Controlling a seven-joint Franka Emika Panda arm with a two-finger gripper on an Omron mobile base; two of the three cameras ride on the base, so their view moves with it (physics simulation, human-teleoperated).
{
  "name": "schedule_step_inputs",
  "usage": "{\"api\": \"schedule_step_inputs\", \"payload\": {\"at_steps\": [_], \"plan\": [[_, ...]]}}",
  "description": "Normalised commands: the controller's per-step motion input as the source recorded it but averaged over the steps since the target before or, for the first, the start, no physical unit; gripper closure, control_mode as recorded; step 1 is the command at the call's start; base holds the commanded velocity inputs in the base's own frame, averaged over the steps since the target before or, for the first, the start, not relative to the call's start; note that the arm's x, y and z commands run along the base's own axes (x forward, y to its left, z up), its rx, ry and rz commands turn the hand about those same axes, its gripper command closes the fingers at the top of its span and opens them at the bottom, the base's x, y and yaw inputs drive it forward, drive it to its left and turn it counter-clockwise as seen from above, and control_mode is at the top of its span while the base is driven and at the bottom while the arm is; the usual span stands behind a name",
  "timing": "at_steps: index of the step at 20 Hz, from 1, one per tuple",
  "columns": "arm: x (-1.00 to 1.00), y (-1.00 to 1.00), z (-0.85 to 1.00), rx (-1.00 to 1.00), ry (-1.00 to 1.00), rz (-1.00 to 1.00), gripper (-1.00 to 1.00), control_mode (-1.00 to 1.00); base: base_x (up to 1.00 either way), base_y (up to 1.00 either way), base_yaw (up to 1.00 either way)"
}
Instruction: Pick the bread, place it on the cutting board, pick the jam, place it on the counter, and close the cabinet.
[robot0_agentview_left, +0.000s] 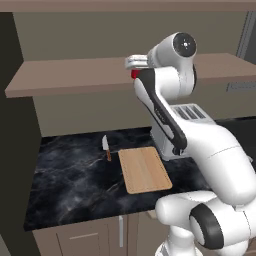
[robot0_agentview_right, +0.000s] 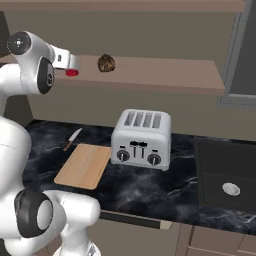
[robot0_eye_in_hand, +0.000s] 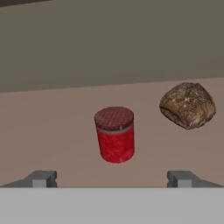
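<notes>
Here the gripper is wide apart and holds nothing. Its tips are partly cut off at the bottom of the hand view. Just ahead of it, the jam stands upright on the cabinet shelf. The bread sits farther back, off to the right, with open shelf between them. Far below lies the bare cutting board on the tabletop.

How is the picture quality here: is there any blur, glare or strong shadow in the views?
Hand view: soft overall, the jam and the bread slightly fuzzy, with faint shadows on the shelf. Left base view: even light, no glare on the counter. Right base view: the toaster shows mild shading and no bright reflection.
</notes>
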Motion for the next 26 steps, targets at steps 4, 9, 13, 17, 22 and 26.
{"api": "schedule_step_inputs", "payload": {"at_steps": [4, 9, 13, 17, 22, 26], "plan": [[0.28, 0.0, 0.0, 0.0, 0.0, 0.0, -1.0, -1.0, 0.0, 0.0, 0.0], [0.21, 0.0, 0.0, 0.0, 0.0, 0.0, -1.0, -1.0, 0.0, 0.0, 0.0], [0.16, 0.0, -0.04, 0.0, 0.0, 0.02, -1.0, -1.0, 0.0, 0.0, 0.0], [0.14, 0.0, -0.02, 0.0, 0.0, 0.02, -1.0, -1.0, 0.0, 0.0, 0.0], [0.13, 0.0, -0.07, 0.0, 0.0, 0.02, -1.0, -1.0, 0.0, 0.0, 0.0], [0.16, 0.0, -0.08, 0.0, 0.0, 0.02, -1.0, -1.0, 0.0, 0.0, 0.0]]}}
